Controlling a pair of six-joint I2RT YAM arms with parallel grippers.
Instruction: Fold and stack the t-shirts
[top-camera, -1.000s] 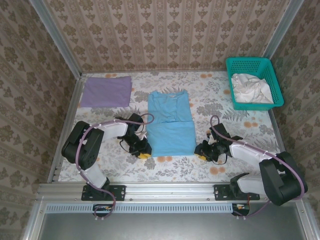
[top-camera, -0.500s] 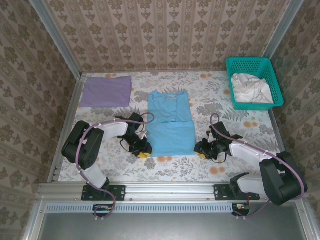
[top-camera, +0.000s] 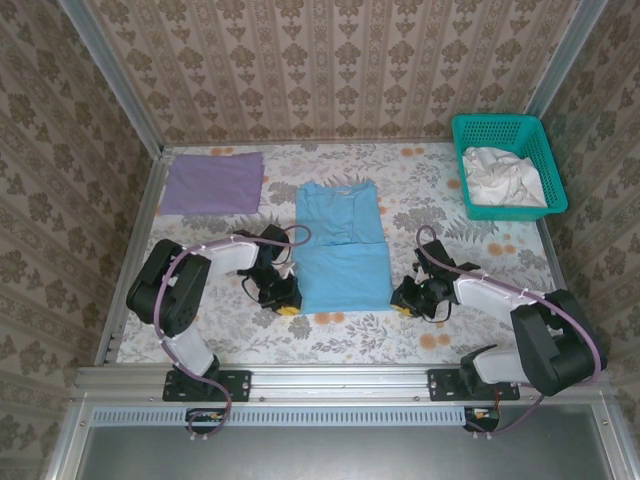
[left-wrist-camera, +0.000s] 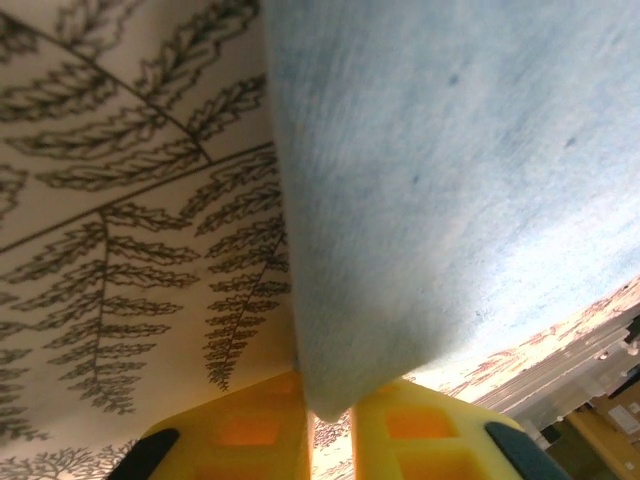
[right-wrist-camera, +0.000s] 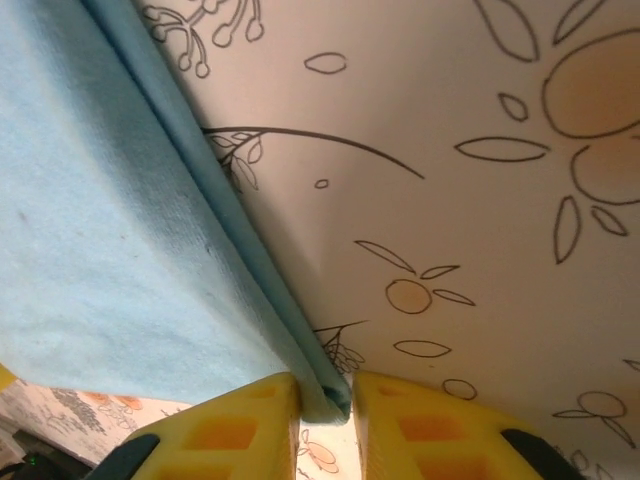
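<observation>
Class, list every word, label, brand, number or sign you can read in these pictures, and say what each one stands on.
None can be read.
The blue t-shirt shows plain cloth, no print.
The purple t-shirt is plain.
The teal basket and the white cloth in it bear no label.
The tablecloth and walls carry patterns only, no lettering.

Left hand, right hand low, clamped on t-shirt.

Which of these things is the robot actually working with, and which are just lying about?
In the job: sky-blue t-shirt, pinched by left gripper and right gripper.
Lying about: folded purple t-shirt, teal basket, white cloth in it.
</observation>
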